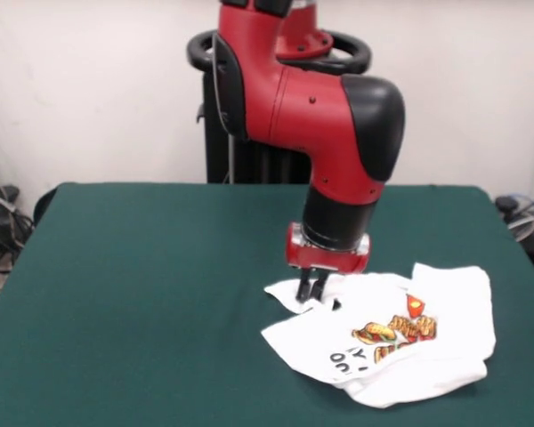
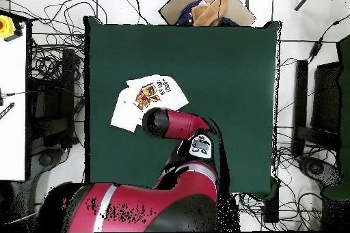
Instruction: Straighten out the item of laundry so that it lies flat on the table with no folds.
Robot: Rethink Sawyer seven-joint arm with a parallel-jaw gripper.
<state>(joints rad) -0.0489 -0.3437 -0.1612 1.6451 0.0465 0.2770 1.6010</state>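
The white T-shirt (image 1: 400,342) with the burger and fries print lies crumpled at the table's near right in the front view, its edges folded over and part of the black text showing. My gripper (image 1: 313,292) is down at the shirt's far left edge, its fingers close together and pinching a fold of the cloth. In the overhead view the shirt (image 2: 147,95) lies left of the middle of the green table (image 2: 225,73), and my arm's wrist (image 2: 167,122) hides the gripper.
The green table (image 1: 142,267) spreads wide to the left of the shirt in the front view. The shirt's right side lies close to the table's right edge. Cables, boxes and a cloth pile (image 2: 205,11) lie on the floor around the table.
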